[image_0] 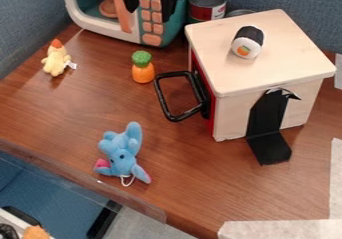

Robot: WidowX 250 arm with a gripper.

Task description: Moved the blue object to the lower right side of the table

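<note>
While the yellow chick (57, 59) sits over in the upper left of the frame, well out of the action, it's the clear strip (73, 177) running down the lower left that worries me. Right beside it, left of centre and low in the frame, lies the blue plush toy (121, 152), on the table (73, 103) but close to its front edge. A shove instead of a grasp could ride it up against that strip, maybe over! Soft body, floppy limbs: pinch only an ear and it may swing or slip, and the white loop (127, 181) at its lower end could snag. Next across, top of the frame, the toy microwave (100, 29); a low approach might clip its front. Just below that, the pineapple toy (142, 68) stands upright, easily toppled by a careless sweep. Above it hangs the gripper (149, 5), fingers spread well apart, nothing between them. Moving right, the black handle (180, 117) juts from the wooden box (244, 103), a ready hook for a finger if the path runs high. Then the black bracket (270, 150), foot poking out: carry too low and the plush catches there. And finally, lower right, the pale paper (280, 229); drag the plush across and its edge could lift.
</note>
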